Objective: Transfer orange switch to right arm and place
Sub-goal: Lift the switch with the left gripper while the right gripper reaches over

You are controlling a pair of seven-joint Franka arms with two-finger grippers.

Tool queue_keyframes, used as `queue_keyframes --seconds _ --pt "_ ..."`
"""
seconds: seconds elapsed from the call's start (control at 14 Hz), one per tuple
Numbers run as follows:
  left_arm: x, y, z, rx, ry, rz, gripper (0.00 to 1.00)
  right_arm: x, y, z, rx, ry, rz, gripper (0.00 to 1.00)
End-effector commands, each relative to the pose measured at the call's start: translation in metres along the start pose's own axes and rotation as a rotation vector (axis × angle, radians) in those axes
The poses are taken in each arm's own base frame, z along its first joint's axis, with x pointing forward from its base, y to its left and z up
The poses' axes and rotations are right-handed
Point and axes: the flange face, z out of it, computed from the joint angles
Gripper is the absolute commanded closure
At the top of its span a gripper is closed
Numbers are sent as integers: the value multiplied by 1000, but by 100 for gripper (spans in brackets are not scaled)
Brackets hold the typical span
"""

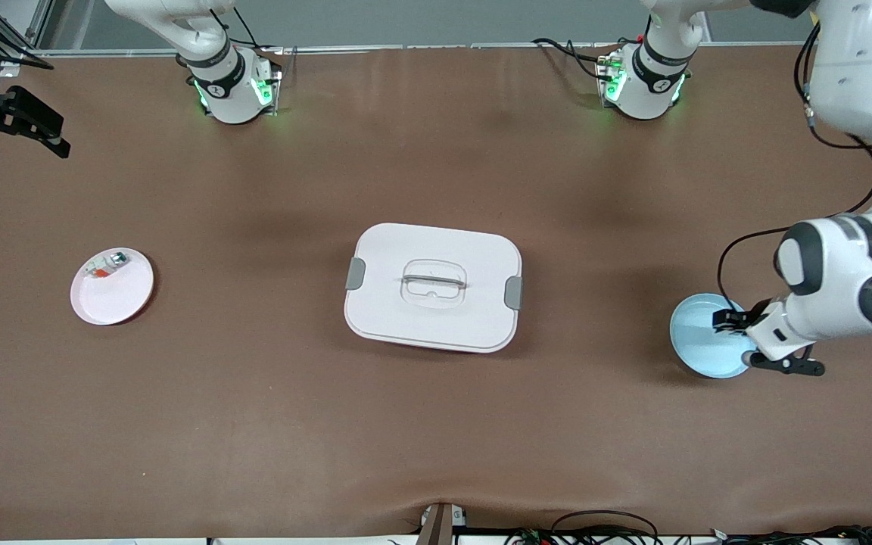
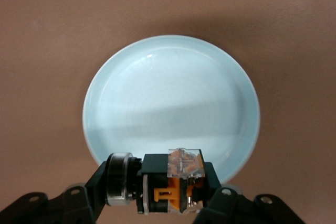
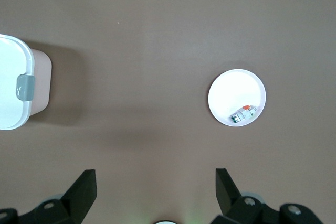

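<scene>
left gripper (image 2: pixel 160 203) grips orange switch (image 2: pixel 176 182) over blue plate (image 2: pixel 121 98) | right gripper (image 3: pixel 155 192) open

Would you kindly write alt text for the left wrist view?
The left tool grips the orange switch just above a pale blue plate. The plate sits on the brown table and has nothing else in it.

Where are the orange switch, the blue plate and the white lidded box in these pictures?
orange switch (image 2: pixel 176 184): left wrist view, on its orange centre.
blue plate (image 2: pixel 168 93): left wrist view, on its bare inner floor.
white lidded box (image 1: pixel 474 265): front view, on the lid beside the handle.
</scene>
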Motion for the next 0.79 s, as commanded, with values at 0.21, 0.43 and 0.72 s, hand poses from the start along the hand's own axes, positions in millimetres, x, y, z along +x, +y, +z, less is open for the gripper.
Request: queue_keyframes --seconds 0.21,0.43,0.72 --pt "-41 35 -143 -162 -30 -137 86 -4 -4 -19 -14 36 -1 0" --pt "-64 62 -218 -264 -55 -208 86 -2 -1 -17 6 31 5 0" --pt "-83 118 -293 -441 -43 -340 86 1 0 -8 10 2 6 0"
